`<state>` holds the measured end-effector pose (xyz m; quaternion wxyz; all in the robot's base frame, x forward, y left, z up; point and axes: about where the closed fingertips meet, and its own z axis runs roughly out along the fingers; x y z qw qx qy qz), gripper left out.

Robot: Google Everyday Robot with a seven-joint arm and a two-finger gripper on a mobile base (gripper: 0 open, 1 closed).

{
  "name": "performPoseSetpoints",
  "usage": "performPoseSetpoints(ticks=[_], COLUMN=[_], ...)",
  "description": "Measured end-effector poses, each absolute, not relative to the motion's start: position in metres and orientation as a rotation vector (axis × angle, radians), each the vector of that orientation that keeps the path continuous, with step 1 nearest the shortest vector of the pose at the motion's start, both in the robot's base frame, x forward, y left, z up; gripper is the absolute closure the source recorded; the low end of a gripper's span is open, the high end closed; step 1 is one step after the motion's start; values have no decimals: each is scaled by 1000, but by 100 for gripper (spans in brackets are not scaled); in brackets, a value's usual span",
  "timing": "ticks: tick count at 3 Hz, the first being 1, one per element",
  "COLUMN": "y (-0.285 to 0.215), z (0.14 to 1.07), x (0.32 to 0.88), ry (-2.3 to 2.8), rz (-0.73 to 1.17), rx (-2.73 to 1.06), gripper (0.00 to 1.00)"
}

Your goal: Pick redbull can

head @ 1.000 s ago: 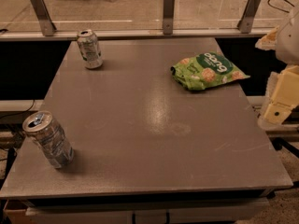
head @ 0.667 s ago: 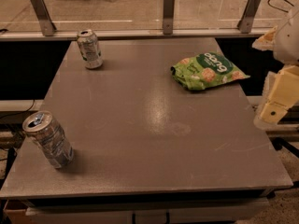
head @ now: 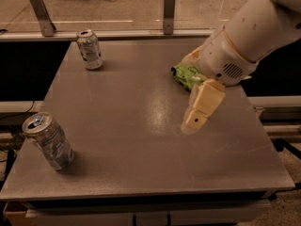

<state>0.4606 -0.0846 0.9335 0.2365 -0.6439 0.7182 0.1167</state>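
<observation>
The redbull can (head: 47, 141), slim and silver with faded blue-grey patches and a bluish pull tab, stands tilted at the front left corner of the grey table (head: 117, 126). My gripper (head: 196, 118) hangs over the right middle of the table, pointing down and left, far to the right of the can. It holds nothing that I can see. The white arm (head: 244, 36) reaches in from the upper right.
A silver-white can with green markings (head: 89, 49) stands at the back left of the table. A green chip bag (head: 185, 75) lies at the back right, partly hidden behind my arm. A rail with metal posts (head: 169, 6) runs behind the table.
My arm has swung in from the right edge to over the right middle of the table, and now covers most of the chip bag. The cans have not moved.
</observation>
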Motion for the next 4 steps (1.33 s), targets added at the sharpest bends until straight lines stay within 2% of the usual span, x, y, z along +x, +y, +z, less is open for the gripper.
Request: performPoseSetpoints(ticks=[1, 2, 3, 4], y=[-9, -6, 26, 79], z=[931, 931, 919, 903], x=[461, 462, 463, 460], ry=[1820, 1803, 1726, 1598], rz=[524, 537, 623, 766], rx=[-1765, -1772, -1776, -1779], gripper=[0, 0, 0, 0])
